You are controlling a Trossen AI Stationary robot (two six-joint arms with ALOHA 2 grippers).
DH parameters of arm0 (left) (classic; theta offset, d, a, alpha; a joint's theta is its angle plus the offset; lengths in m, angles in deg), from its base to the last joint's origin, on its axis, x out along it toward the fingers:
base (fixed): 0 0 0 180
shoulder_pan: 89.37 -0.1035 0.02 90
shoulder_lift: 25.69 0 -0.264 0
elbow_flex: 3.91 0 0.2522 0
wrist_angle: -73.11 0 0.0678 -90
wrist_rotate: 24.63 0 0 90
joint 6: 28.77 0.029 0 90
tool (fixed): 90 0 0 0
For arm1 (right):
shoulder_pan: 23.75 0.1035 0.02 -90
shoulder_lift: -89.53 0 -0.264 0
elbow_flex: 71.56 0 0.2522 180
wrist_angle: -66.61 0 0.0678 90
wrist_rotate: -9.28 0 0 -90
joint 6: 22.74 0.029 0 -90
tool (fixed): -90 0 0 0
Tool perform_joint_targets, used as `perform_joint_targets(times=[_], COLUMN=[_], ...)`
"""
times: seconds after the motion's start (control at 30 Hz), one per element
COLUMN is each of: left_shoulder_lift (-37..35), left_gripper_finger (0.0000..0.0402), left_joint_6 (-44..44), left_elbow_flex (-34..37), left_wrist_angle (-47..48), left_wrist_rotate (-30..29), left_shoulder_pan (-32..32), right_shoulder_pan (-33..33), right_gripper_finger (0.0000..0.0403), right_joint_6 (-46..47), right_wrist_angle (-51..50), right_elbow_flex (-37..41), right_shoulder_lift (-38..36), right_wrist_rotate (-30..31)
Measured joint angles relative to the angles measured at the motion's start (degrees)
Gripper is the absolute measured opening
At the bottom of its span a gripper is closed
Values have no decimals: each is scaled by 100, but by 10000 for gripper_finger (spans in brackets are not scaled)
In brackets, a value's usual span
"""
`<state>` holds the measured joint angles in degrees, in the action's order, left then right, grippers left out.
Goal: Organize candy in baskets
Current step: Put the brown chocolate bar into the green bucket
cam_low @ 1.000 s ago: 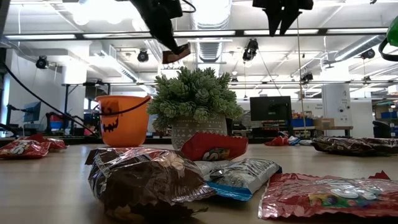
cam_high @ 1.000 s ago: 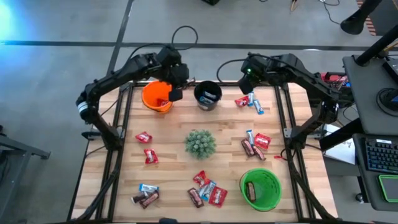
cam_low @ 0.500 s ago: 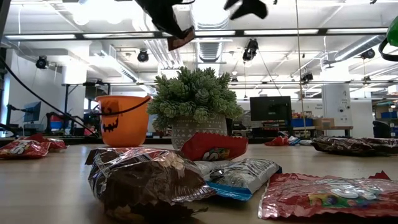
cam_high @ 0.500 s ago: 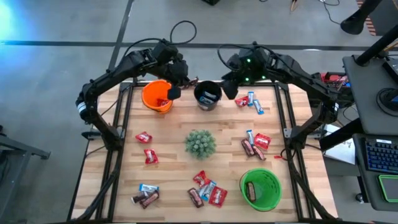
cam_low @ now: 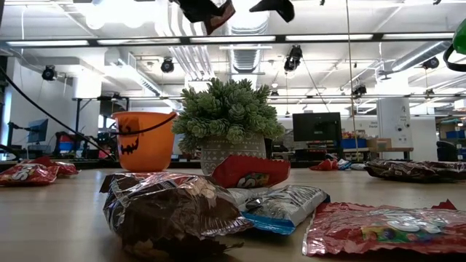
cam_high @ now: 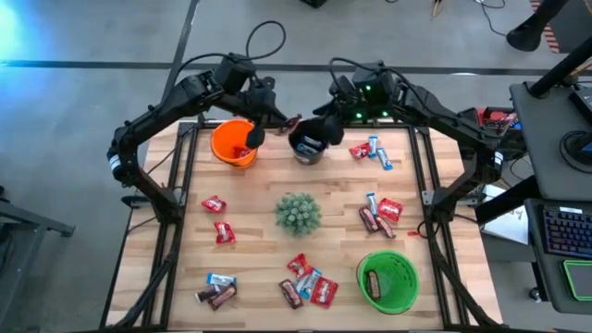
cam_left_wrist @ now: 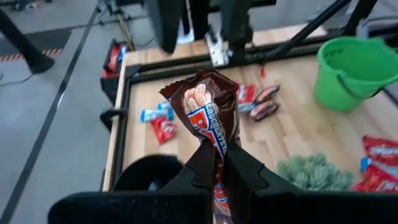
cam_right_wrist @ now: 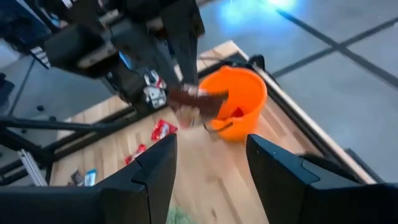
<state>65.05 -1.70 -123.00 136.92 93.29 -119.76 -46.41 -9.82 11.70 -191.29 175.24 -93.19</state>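
Overhead, the left tool (cam_high: 289, 122) hangs between the orange bucket (cam_high: 232, 142) and the black bucket (cam_high: 309, 141) at the far edge of the table (cam_high: 250, 250), pinching a brown candy bar (cam_high: 293, 120). Only the left wrist view shows that grip closely: both fingers (cam_left_wrist: 202, 163) pressed together on the bar's end, the bar (cam_left_wrist: 208, 115) sticking out sideways beside the black bucket's rim (cam_left_wrist: 149, 171). The right tool (cam_high: 326, 125) hovers over the black bucket, its fingers spread and holding nothing; its own view looks past them to the left tool (cam_right_wrist: 199, 99) and the orange bucket (cam_right_wrist: 239, 99).

The low view catches both tools at its top edge, left (cam_low: 211, 11) and right (cam_low: 273, 7), but a heap of wrapped candy (cam_low: 175, 207) up front and the potted plant (cam_low: 229, 120) block the black bucket. The green bucket (cam_high: 388, 280) stands at the near right, with loose candy scattered around the plant (cam_high: 298, 213).
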Motion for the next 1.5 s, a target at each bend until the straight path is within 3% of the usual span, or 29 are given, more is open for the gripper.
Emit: perform_joint_targets(times=[0.27, 0.77, 1.03, 1.17, 1.33, 1.5], left_shoulder_lift=[-2, -2, -2, 0, 0, 0], left_gripper_finger=[0, 0, 0, 0, 0, 0], left_joint_6=[-65, -80, -80, -73, -63, -109], left_elbow_flex=[1, 5, 5, 7, 7, 7], left_wrist_angle=[-371, -457, -564, -560, -559, -555], left_wrist_rotate=[168, 172, 172, 171, 160, 84], left_shoulder_pan=[24, 32, 28, 30, 26, 28], right_shoulder_pan=[0, 13, 13, 13, 13, 16], right_gripper_finger=[185, 185, 183, 153, 69, 65], right_joint_6=[-4, -4, -78, -82, -95, -95], right_wrist_angle=[328, 736, 1034, 1021, 1014, 1005], right_elbow_flex=[-13, -27, -48, -48, -48, -48], right_shoulder_lift=[109, 442, 538, 549, 551, 551], right_wrist_rotate=[-5, -578, -448, -450, -446, -448])
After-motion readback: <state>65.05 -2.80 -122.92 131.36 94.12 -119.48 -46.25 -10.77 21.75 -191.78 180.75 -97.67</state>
